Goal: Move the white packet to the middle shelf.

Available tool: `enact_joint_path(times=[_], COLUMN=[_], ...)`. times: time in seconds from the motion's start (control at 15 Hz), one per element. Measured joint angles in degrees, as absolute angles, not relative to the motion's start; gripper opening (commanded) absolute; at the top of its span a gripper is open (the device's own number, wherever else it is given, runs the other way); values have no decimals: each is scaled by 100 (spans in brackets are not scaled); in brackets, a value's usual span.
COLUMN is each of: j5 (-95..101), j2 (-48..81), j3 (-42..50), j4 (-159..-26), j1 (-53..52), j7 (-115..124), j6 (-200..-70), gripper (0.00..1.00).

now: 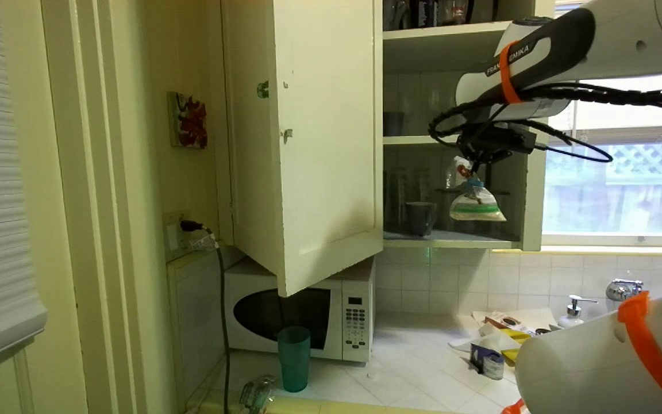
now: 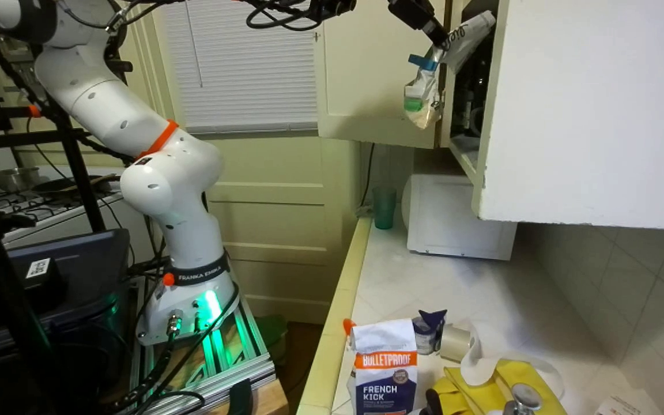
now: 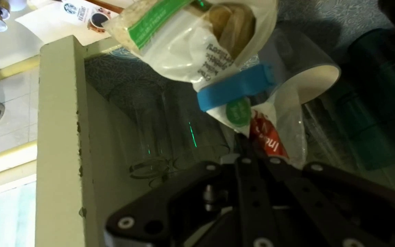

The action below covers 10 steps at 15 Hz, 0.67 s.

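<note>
Fingers [image 3: 243, 147] pinch packet [image 3: 190, 48] at cupboard [image 1: 533, 201], tiled counter [image 1: 411, 374] below, window [image 1: 624, 195] beside.

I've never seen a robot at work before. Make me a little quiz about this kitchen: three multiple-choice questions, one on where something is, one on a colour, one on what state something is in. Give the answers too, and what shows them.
1. Where is the microwave?
A) On the stove
B) On the counter
C) On the windowsill

2. What colour is the clip across the neck of the white packet?
A) Blue
B) Yellow
C) Red

3. How is the white packet?
A) Lying on the counter
B) Resting on top of the microwave
C) Pinched in the gripper

Answers:
1 B: both exterior views show it sitting on the white tiled surface.
2 A: the wrist view shows a bright blue band across the neck.
3 C: in both exterior views its filled part hangs below the gripper.
</note>
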<state>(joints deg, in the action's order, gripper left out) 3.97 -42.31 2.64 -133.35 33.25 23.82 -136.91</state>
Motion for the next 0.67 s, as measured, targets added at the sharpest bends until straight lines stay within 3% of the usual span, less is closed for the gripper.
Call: enact_joint_path(times=[0.67], j5=[401], j2=[-4213], j3=[217], j4=[-11999], j1=[3105], j7=[2501], j6=[-11996], gripper=[0])
